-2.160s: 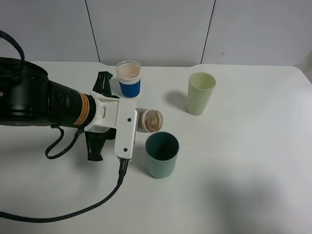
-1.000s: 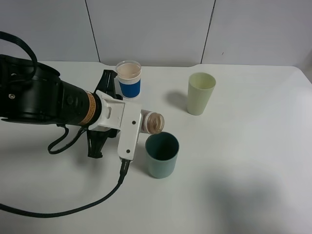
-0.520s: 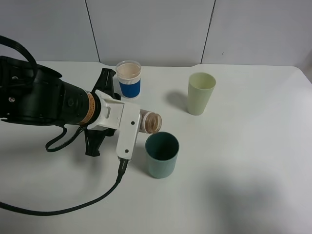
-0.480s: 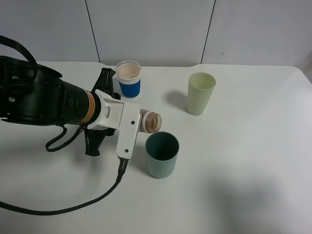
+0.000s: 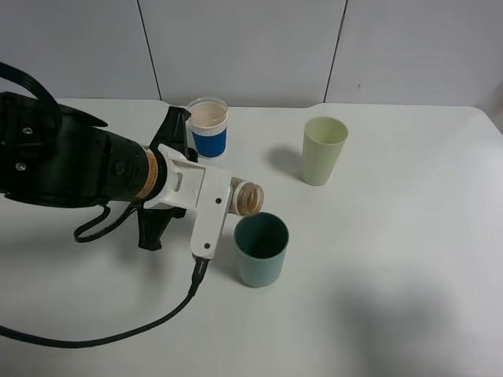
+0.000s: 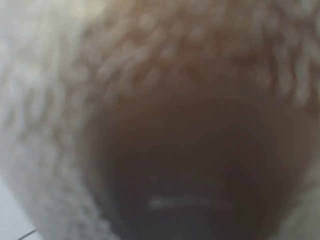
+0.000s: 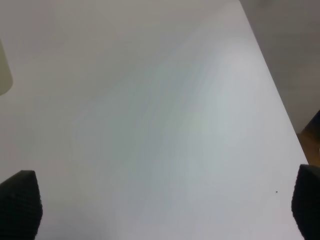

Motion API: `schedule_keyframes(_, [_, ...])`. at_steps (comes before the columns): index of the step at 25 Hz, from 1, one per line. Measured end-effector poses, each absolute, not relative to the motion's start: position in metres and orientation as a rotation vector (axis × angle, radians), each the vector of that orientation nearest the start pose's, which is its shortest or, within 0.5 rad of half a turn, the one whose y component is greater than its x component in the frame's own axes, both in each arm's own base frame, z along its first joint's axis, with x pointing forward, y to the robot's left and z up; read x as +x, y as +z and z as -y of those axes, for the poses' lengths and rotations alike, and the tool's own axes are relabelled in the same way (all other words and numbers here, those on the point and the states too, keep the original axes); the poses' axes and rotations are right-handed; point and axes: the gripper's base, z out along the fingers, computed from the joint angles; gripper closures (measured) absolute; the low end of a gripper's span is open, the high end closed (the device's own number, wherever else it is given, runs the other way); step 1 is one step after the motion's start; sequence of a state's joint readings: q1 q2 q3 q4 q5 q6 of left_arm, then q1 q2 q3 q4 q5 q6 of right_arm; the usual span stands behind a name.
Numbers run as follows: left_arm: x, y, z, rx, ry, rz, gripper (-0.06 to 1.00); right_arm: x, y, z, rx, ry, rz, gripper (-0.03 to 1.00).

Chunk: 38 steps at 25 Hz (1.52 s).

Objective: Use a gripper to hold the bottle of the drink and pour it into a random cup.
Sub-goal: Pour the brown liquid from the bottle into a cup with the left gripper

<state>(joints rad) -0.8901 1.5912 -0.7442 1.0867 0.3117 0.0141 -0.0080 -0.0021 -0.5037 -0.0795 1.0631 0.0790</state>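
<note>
Black cable (image 5: 195, 275) lay in a loose curve across the near part of the white table (image 5: 393, 275), running up to the left gripper (image 5: 218, 200). Just beside that gripper stood the cup (image 5: 261, 250), a short dark teal-green tumbler, upright, its inside darker than its wall. Behind the cup's far rim, on its left side, hung the bottle (image 5: 240, 192), clamped between the left gripper's dark fingers (image 5: 206, 220) and tipped over almost level. Only its clear neck and wide, round, capless mouth showed past the white plate, with the brownish drink (image 5: 251, 201) visible inside the mouth. Whether the mouth was over the cup's rim or just short of it could not be told. The left wrist view was a brown, out-of-focus blur, darkest in the middle.

Farther back and to the right stood a taller pale yellow-green cup (image 5: 324, 150), well apart from the teal one. A white cup with a blue sleeve (image 5: 208, 127) stood farthest back, close to the left arm's black casing (image 5: 63, 161).

The right gripper (image 7: 163, 202) had its dark, textured fingertips (image 7: 20, 200) spread wide above bare table, with nothing held.
</note>
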Motion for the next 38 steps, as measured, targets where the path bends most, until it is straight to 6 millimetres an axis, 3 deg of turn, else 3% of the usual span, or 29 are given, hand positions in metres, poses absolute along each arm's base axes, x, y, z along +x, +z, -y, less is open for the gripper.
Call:
schedule_keyframes(23, [0.207, 0.183, 0.215, 1.977, 0.495, -1.457, 0.61, -0.006, 0.278, 0.006, 0.097, -0.048, -2.036, -0.03])
schedule_keyframes(38, [0.193, 0.183, 0.225, 2.021, 0.535, -1.411, 0.61, -0.006, 0.278, 0.007, 0.108, -0.045, -2.036, -0.03])
